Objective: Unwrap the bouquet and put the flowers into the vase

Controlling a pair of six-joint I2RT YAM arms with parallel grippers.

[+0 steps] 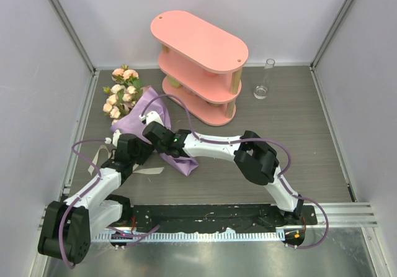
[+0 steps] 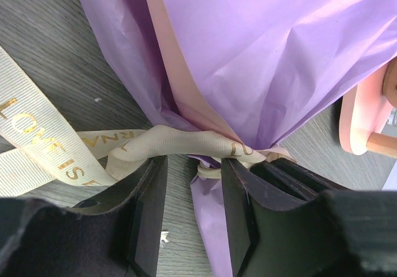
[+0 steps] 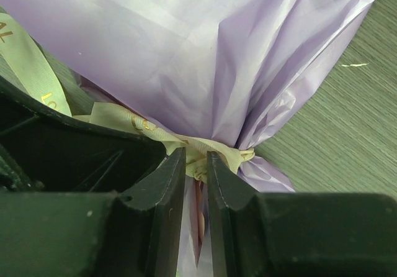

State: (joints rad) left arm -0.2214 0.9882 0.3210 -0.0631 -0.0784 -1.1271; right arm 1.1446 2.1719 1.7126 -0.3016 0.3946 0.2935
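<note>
Two grippers: both are placed at the tied neck of the bouquet (image 1: 153, 111).
Left gripper (image 2: 193, 165): fingers are held apart; the cream ribbon (image 2: 180, 141) is stretched across their tips.
Right gripper (image 3: 196, 159): fingers are set almost together at the ribbon's knot; whether it is pinched cannot be told.
Bouquet: laid wrapped, left of the worktop's (image 1: 304, 146) centre.
Flowers (image 1: 121, 94): pointed at the far left corner.
Pink shelf (image 1: 198, 41): stood mid far edge.
Vase (image 1: 262, 86): stood upright beside the shelf's right end.

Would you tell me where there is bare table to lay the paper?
Free: the tabletop right of the right arm, bordered by pink shelf, vase and right wall. Crowded: the left, where both arms meet bouquet and ribbon.
</note>
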